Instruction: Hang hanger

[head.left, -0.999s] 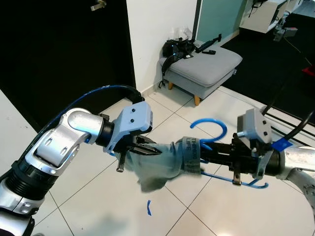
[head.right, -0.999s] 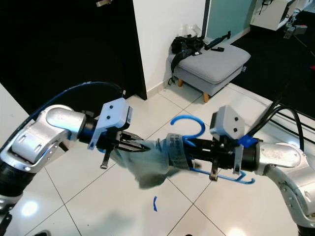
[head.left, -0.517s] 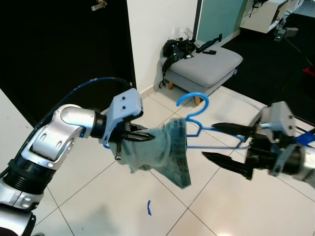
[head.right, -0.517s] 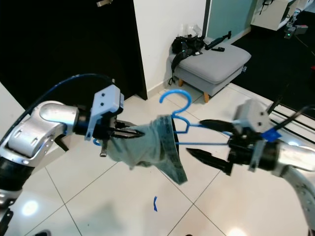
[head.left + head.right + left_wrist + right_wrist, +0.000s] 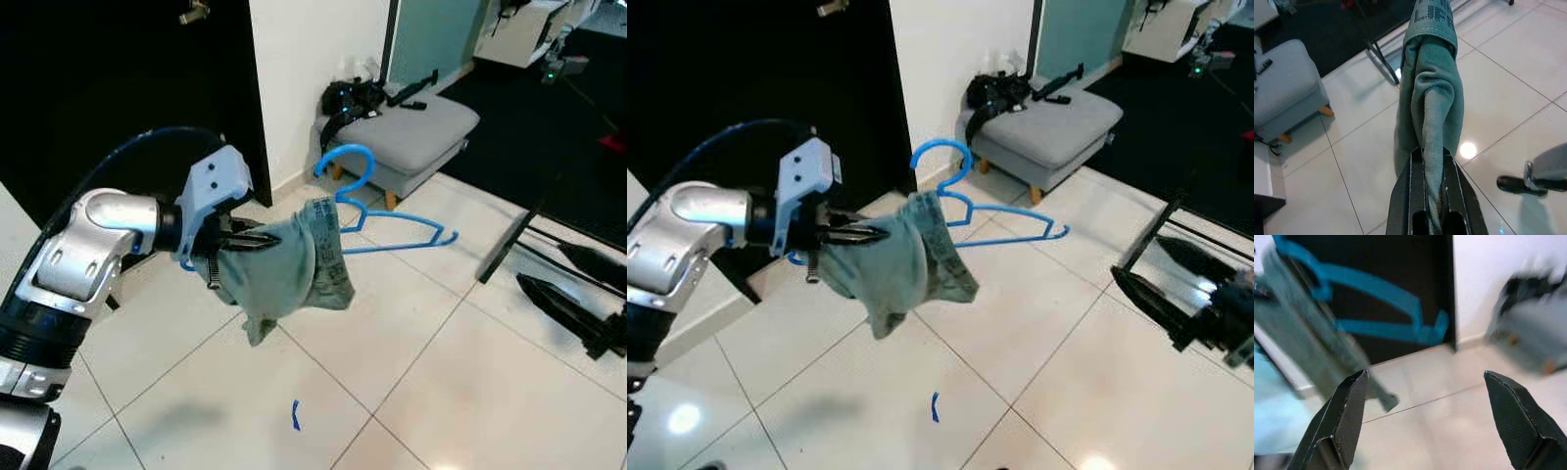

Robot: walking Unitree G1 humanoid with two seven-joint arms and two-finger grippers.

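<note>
Hanger (image 5: 392, 230), blue, held up in the air over the floor, hook (image 5: 345, 166) up, toward the dark doorway. Teal garment (image 5: 284, 264) bunched over its near end. Left gripper (image 5: 240, 242) pinches the garment, fingers pressed together on the cloth; the wrist view confirms a fold clamped between them. Right gripper (image 5: 1161, 284) spread wide, low at the right, well apart from the hanger.

Risks: the grip looks to be on fabric, not clearly on the frame. The hanger could slide out of the cloth and drop. The free far end may swing and tilt the hook off target.

Floor (image 5: 421, 362): glossy white tile, hard, a blue tape mark (image 5: 296, 415) on it. Grey footstool (image 5: 411, 132) by the white wall, black bag (image 5: 348, 98) on it.
</note>
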